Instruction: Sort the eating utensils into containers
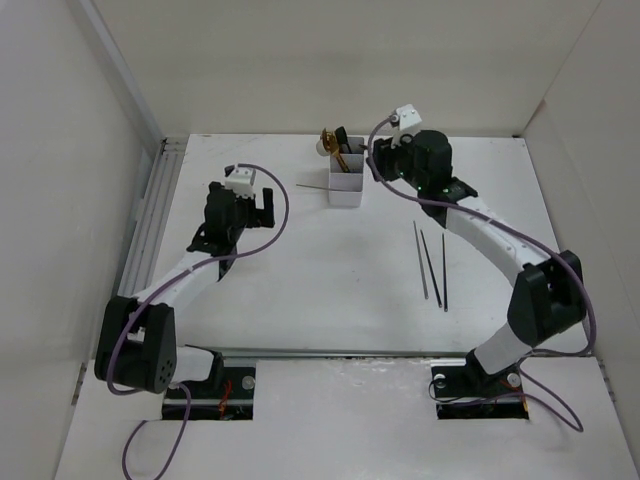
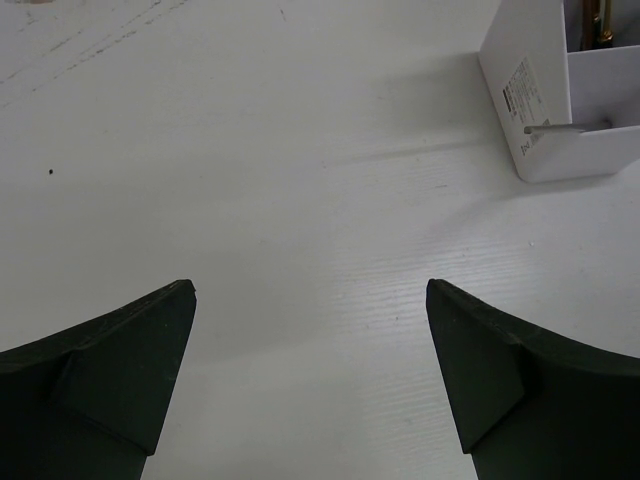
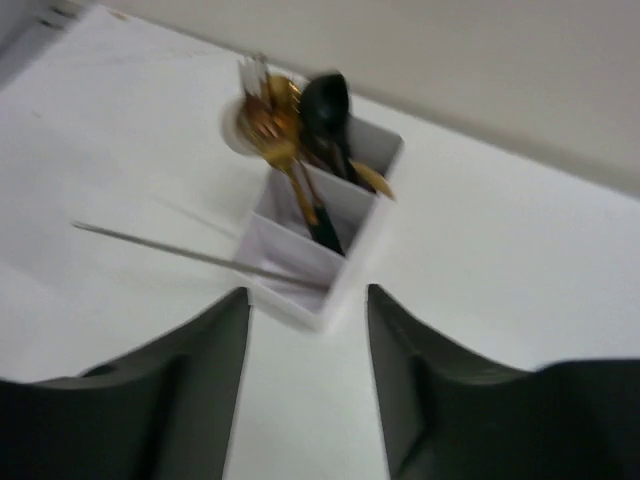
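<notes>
The white container [image 1: 345, 183] stands at the back middle of the table. Gold, pale and black spoons [image 1: 331, 142] stand in its far compartment, and a gold fork [image 3: 300, 195] leans in the middle one. One thin chopstick [image 3: 160, 246] rests in the near compartment and sticks out to the left. Three dark chopsticks [image 1: 431, 262] lie on the table to the right. My right gripper [image 3: 308, 300] hangs open just above and beside the container's near end, with nothing between its fingers. My left gripper [image 2: 310, 290] is open over bare table to the left of the container [image 2: 545, 110].
White walls enclose the table on the left, back and right. A metal rail [image 1: 150, 215] runs along the left edge. The right arm [image 1: 480, 235] arches over the table's right side, close to the loose chopsticks.
</notes>
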You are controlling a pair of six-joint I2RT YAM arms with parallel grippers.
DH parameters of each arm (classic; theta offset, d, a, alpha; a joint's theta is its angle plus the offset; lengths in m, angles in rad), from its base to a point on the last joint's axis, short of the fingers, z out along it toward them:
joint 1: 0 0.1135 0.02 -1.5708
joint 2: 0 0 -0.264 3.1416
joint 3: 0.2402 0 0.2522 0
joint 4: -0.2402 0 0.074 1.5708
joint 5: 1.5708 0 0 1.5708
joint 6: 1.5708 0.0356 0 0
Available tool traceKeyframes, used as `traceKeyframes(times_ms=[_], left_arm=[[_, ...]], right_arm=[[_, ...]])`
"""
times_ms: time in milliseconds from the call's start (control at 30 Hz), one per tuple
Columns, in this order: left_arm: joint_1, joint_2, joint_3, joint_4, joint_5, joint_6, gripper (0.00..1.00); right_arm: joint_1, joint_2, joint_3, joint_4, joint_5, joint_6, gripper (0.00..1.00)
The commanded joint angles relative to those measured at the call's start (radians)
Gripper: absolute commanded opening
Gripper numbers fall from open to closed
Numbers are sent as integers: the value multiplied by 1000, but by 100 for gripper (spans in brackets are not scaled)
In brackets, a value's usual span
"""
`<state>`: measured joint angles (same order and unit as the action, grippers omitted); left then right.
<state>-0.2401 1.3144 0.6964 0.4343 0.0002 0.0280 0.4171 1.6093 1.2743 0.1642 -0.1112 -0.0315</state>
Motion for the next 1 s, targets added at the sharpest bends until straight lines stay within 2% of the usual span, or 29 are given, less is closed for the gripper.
traceKeyframes(times_ms=[0,67,100,133,200,300,333,400,467,600,733,967], left_arm=[[4,-52,-27,64,27,-10,100],[4,-64,-37,73,37,-19,100],[4,-73,-46,73,37,-19,100],[4,-82,-55,73,46,-19,100],[4,-93,-67,73,55,-30,100],[4,-115,-87,83,55,-51,100],[4,-124,-87,83,55,-51,100],[4,-133,-107,93,64,-60,100],[4,-145,-119,106,73,-71,100],[4,-155,-129,106,93,-91,100],[4,-164,-129,106,93,-91,100],[4,-155,-129,106,84,-91,100]], right_arm=[[-33,-25,49,-442,240,119,54],[-76,4,50,-648,213,194,40],[-92,4,15,-681,181,209,30],[-106,4,-12,-701,145,228,29],[-129,-6,-99,-710,76,243,29],[-129,-48,-156,-710,115,301,38],[-129,-57,-185,-710,126,317,44],[-138,-66,-217,-698,127,329,48],[-149,-66,-240,-698,137,341,47],[-149,4,-285,-671,104,350,34],[-149,3,-326,-648,157,384,31],[-138,-6,-300,-689,211,374,31]])
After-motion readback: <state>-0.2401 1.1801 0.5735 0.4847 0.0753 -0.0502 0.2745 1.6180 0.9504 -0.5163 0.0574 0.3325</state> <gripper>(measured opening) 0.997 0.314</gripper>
